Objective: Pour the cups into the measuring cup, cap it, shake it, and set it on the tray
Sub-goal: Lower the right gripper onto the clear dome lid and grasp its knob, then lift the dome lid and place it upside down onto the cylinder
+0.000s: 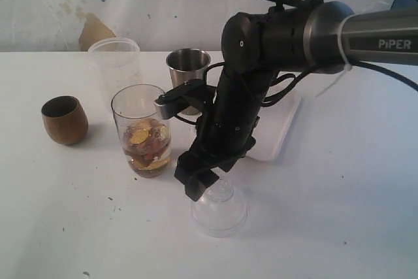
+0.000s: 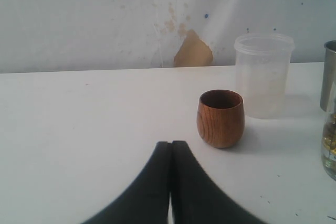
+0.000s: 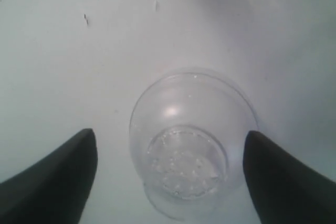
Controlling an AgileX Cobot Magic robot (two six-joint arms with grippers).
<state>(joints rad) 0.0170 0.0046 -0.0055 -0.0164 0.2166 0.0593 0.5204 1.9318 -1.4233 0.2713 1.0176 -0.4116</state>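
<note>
Measuring cup (image 1: 140,132) upright on table (image 1: 339,213), between wooden cup (image 1: 64,119) and right gripper (image 3: 169,134), gold-brown pieces inside. Right jaws spread astride clear cap (image 1: 221,212). Left gripper (image 2: 171,182) jaws pressed together, empty.

We took this for a robot test bench in a bare lab or workshop room, not a home: a black and grey arm (image 1: 366,37) lettered PiPER reached over a plain white surface (image 1: 339,227) flecked with dark specks. Behind it stood a stained white wall (image 1: 196,4) with a ragged brown patch (image 2: 193,51). Only a few mismatched vessels stood there, among them a wooden cup (image 1: 64,119) and a steel tumbler (image 1: 187,66).
</note>
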